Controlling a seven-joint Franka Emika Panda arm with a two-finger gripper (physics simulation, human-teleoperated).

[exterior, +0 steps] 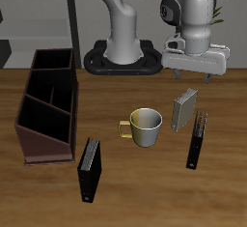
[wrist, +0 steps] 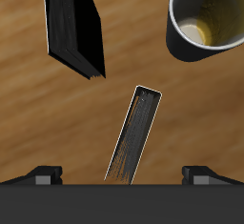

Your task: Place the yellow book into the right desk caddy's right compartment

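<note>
Directly beneath the pincer [exterior: 196, 73], fingers apart and clear, yellow book [exterior: 183, 110] standing upright beside mug [exterior: 145, 127]

Your yellow book [exterior: 183, 110] shows grey covers with a pale tan edge; from the wrist its face is streaked dark grey with a light outline. The desk caddy [exterior: 48, 105] is dark brown-maroon. The mug [exterior: 146, 127] is mostly grey-white, with a yellow handle. Both other books [exterior: 89, 171] [exterior: 197, 140] are black. The counter [exterior: 125, 197] is brown woodgrain.
</note>
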